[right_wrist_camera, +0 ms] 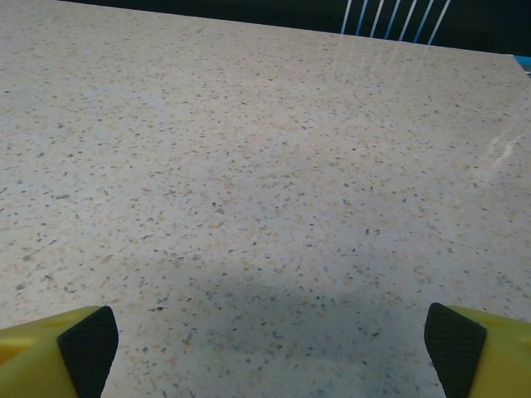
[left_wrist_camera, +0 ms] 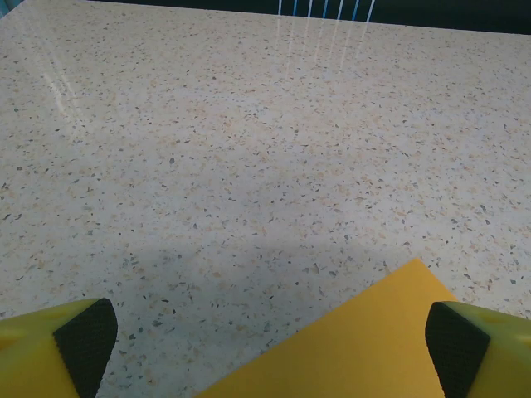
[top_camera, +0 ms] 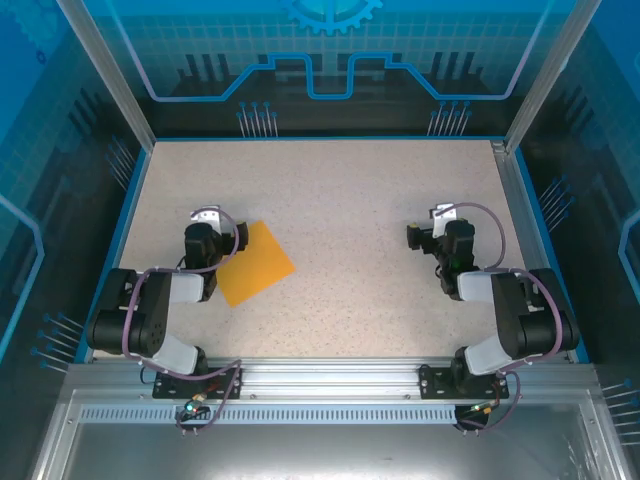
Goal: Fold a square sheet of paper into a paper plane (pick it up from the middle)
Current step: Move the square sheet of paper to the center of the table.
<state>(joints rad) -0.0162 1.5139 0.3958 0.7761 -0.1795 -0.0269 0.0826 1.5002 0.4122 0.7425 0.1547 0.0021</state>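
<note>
The square sheet of paper [top_camera: 256, 263] is plain orange-yellow and lies flat and unfolded on the speckled table [top_camera: 360, 200], turned like a diamond, left of centre. My left gripper [top_camera: 205, 222] hovers over the sheet's left corner. In the left wrist view its jaws stand wide open [left_wrist_camera: 270, 348], and a corner of the sheet [left_wrist_camera: 365, 348] lies on the table between the black pads [left_wrist_camera: 87, 340], toward the right one. My right gripper [top_camera: 432, 228] is on the table's right side, far from the sheet, open [right_wrist_camera: 270, 347] over bare table. There is no paper plane.
Blue-edged walls [top_camera: 130, 190] and aluminium posts [top_camera: 105, 70] enclose the table. A metal rail [top_camera: 320, 375] with both arm bases runs along the near edge. Bare tabletop stretches between the two grippers and toward the back.
</note>
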